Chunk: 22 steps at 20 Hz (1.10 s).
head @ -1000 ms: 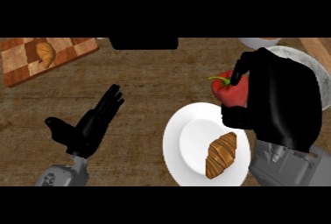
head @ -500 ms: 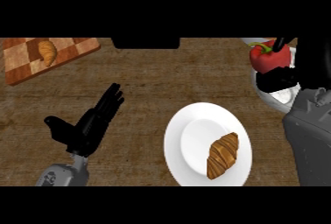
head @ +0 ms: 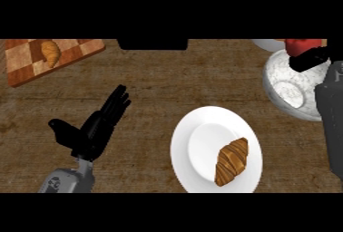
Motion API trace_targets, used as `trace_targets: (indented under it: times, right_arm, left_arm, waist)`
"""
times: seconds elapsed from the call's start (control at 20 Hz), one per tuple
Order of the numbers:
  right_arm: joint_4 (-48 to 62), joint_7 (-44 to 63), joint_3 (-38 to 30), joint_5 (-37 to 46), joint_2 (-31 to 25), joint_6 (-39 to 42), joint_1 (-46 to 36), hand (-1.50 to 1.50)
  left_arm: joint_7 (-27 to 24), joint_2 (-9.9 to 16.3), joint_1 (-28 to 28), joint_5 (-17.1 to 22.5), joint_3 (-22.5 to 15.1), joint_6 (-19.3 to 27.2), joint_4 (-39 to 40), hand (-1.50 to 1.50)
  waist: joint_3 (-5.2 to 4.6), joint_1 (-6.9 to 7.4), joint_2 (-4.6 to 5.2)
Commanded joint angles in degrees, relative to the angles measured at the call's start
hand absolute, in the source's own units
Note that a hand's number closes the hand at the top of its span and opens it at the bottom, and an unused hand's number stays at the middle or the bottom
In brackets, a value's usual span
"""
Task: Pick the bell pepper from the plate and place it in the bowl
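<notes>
- From my seat I see the right hand at the top right edge of the head view, its black fingers curled round the red bell pepper.
- The pepper sits up at the frame's upper right corner, over the far rim of the marbled bowl; I cannot tell whether it touches the bowl.
- The right forearm comes down the right edge, covering part of the bowl's right side.
- The white plate lies below and left of the bowl, near it but apart, and carries a croissant on its right half.
- My left hand rests over the counter at the lower left, fingers straight and pointing up and to the right, thumb spread out to the left, holding nothing.
- A checkered cutting board sits in the upper left corner with a second croissant on it.
</notes>
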Motion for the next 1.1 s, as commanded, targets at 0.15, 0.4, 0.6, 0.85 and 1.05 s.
trace_targets:
  times: [0.15, 0.4, 0.6, 0.85, 1.05]
  right_arm:
    - [25.0, -11.7, -3.7, 3.0, -4.6, -15.4, -3.5, 1.5]
    - [37.6, -9.0, -7.5, 1.8, -6.4, -10.4, -6.8, 1.5]
    - [46.8, -13.9, -12.2, -1.4, -7.7, -17.0, -7.9, -1.5]
    - [50.8, -23.6, -17.7, -7.9, -7.9, -24.4, -9.4, -1.5]
    - [43.8, -30.0, -24.7, -16.9, -3.8, -33.6, -7.7, -1.5]
  left_arm:
    - [-0.4, -0.5, -0.5, -1.1, -0.1, -1.0, 1.4, 0.0]
    - [0.2, -1.1, -2.8, -0.9, 0.8, -0.8, 2.3, 0.0]
    - [-0.8, -0.4, -1.5, -0.4, 1.5, -2.8, 3.6, 0.0]
    - [0.6, 0.0, -1.5, 0.3, 2.0, -3.2, 0.9, 0.0]
    - [-0.3, -1.2, -0.1, -0.6, 1.7, -1.5, 0.6, 0.0]
  waist:
    - [0.03, 1.16, 0.54]
    - [0.03, 1.27, 0.62]
    - [0.06, 1.13, 0.53]
    - [0.12, 1.52, 0.6]
    - [0.23, 0.57, 0.1]
